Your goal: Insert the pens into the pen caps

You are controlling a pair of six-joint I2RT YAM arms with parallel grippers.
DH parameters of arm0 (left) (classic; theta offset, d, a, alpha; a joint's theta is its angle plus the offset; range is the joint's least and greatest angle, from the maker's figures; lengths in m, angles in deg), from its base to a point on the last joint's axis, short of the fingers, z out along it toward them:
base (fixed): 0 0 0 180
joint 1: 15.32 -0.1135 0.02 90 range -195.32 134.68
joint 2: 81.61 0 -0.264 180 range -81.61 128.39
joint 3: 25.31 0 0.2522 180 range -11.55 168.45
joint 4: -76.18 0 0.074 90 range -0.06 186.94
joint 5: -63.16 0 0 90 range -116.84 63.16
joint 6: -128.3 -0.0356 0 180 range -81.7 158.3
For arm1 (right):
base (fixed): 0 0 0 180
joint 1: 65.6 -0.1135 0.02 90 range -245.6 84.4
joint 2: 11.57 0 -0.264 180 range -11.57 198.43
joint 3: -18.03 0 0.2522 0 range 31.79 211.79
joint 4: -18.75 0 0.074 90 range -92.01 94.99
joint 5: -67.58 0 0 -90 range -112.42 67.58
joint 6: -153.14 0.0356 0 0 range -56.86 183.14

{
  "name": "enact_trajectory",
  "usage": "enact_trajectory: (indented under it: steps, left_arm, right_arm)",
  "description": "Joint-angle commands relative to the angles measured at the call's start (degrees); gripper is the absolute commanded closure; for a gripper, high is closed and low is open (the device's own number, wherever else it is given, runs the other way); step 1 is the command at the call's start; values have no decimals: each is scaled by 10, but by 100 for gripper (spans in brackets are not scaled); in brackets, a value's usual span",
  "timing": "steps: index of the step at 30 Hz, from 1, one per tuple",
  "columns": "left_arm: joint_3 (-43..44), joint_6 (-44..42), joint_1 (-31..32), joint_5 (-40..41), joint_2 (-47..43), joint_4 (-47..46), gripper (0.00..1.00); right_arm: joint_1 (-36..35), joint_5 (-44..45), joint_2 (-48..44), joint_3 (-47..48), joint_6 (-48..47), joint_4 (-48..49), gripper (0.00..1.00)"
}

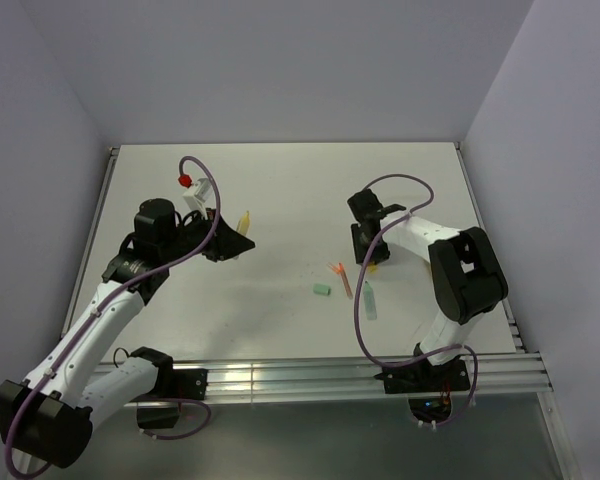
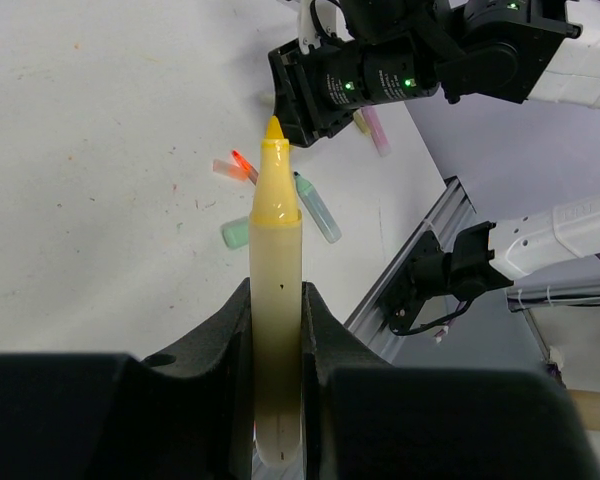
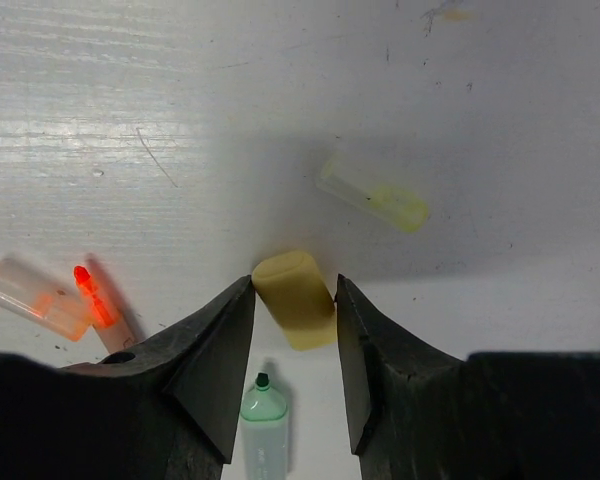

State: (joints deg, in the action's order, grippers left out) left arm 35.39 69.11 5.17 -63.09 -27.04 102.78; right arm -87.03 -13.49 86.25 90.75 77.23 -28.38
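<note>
My left gripper (image 2: 276,298) is shut on a yellow-orange pen (image 2: 276,230), whose tip points out beyond the fingers. It hangs above the table's left half (image 1: 242,232). At centre right, my right gripper (image 3: 295,288) is down on the table (image 1: 368,262). Its jaws are open around a pale yellow pen cap (image 3: 294,299) that lies askew between them. A mint pen (image 3: 263,420) lies just in front of that cap. An orange-red pen (image 3: 95,300) is to the left, and a mint cap (image 1: 321,289) lies further left.
A translucent yellow piece (image 3: 372,192) lies just beyond the right fingers. A pale purple piece (image 2: 378,132) rests by the right gripper. An aluminium rail (image 1: 310,378) runs along the near table edge, and grey walls close in the sides.
</note>
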Motion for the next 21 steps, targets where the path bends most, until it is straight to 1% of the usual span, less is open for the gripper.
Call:
enact_trajectory:
  steps: [1,4,10,17,21]
  left_arm:
    - [-1,-9,-3,-16,2,-26,100]
    - [-3,-8,-3,-16,2,-26,100]
    - [-4,-7,-3,-16,2,-28,100]
    - [-5,-7,-3,-15,5,-28,100]
    - [-4,-7,-3,-14,8,-26,100]
  right_arm:
    - [7,-1,5,22,4,7,55]
    - [9,-1,-3,15,4,4,56]
    - [10,-1,-11,0,4,7,56]
    - [10,-9,3,-7,7,11,56]
    - [11,-6,9,-9,9,11,59]
